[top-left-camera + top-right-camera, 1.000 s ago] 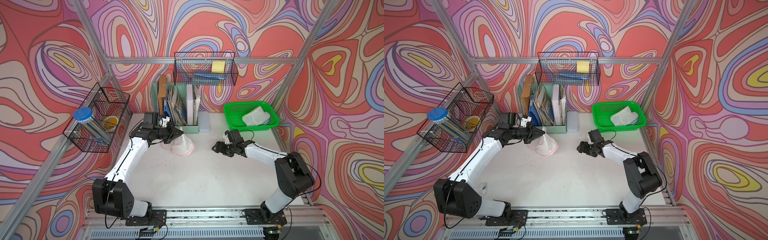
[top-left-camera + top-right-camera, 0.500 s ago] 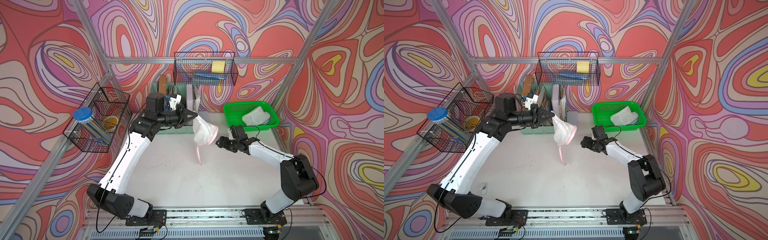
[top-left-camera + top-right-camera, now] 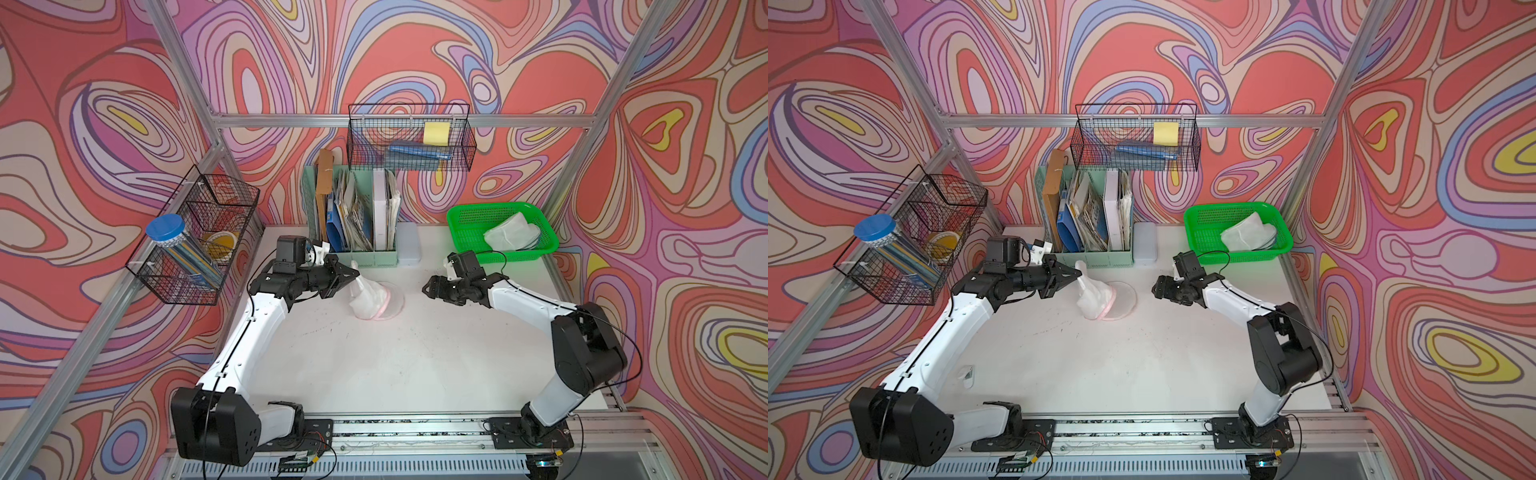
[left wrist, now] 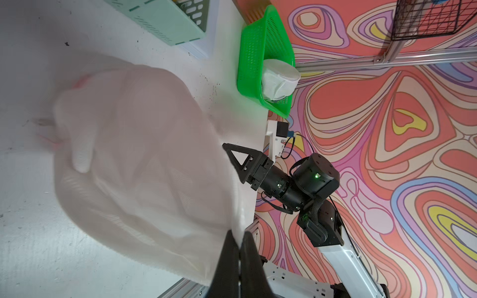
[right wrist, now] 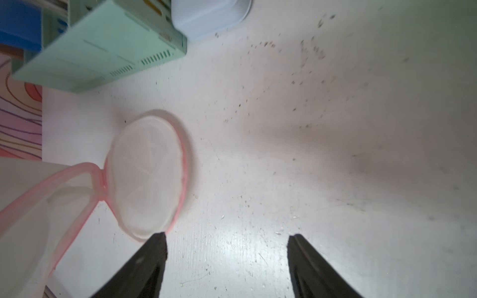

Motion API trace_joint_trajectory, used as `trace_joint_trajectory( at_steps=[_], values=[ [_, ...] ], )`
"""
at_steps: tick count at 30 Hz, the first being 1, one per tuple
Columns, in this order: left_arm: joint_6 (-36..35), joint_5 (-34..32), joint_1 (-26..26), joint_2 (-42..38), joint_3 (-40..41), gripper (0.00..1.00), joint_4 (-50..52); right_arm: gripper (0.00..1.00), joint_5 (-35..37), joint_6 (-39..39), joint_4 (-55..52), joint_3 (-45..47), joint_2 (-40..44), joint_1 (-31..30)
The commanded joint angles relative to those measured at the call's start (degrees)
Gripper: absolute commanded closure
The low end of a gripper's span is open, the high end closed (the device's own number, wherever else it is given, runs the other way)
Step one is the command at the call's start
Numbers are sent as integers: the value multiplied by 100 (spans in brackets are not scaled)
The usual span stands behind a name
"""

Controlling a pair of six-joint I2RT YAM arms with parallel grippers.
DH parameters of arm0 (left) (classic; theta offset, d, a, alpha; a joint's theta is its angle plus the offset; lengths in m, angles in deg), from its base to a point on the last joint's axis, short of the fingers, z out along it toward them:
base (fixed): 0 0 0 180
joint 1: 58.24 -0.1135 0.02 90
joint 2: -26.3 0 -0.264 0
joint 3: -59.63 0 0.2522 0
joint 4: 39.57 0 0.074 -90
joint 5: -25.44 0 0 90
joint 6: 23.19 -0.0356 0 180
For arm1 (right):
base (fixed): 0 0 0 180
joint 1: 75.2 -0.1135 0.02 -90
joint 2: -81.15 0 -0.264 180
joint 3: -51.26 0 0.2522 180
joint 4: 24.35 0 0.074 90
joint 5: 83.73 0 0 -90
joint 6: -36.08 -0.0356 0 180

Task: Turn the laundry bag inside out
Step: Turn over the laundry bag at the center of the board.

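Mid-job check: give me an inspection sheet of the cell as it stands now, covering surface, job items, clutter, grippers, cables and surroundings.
Surface: white table, scattered dark specks.
Job's things: laundry bag, white mesh with pink rim, one end held up, its round pink-rimmed flap flat on the table.
Clutter: green basket holding white mesh items; mint file organiser; white box; all along the back edge.
Grippers: left gripper shut on the bag's mesh; right gripper open, empty, apart from the bag.
Cables: black cable loops at the right wrist, not touching the bag.
Surroundings: back wire basket and side wire basket hang on patterned walls; aluminium frame.
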Motion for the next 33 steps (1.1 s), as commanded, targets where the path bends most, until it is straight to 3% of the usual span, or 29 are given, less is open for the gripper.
trace_joint_trajectory(
  at_steps=[1, 22, 24, 27, 29, 33],
  values=[
    [-541, 126, -94, -50, 164, 100, 81, 29, -206, -115, 66, -114, -407, -221],
    [-477, 104, -185, -94, 446, 100, 10, 33, -1266, -1086, 1478, -1472, -2330, -1185],
    [-469, 87, -186, -103, 463, 100, 3, 39, -1282, -1129, 1483, -1602, -2455, -1223],
    [-455, 58, -193, -111, 463, 100, 15, 79, -1245, -1133, 1386, -1750, -2633, -1232],
    [-512, 9, -193, -116, 411, 100, 105, 98, -1032, -1090, 1278, -1720, -2577, -1219],
    [-869, -395, -252, -111, 207, 100, 667, 100, -520, -809, 919, -1482, -2019, -1067]
  ],
)
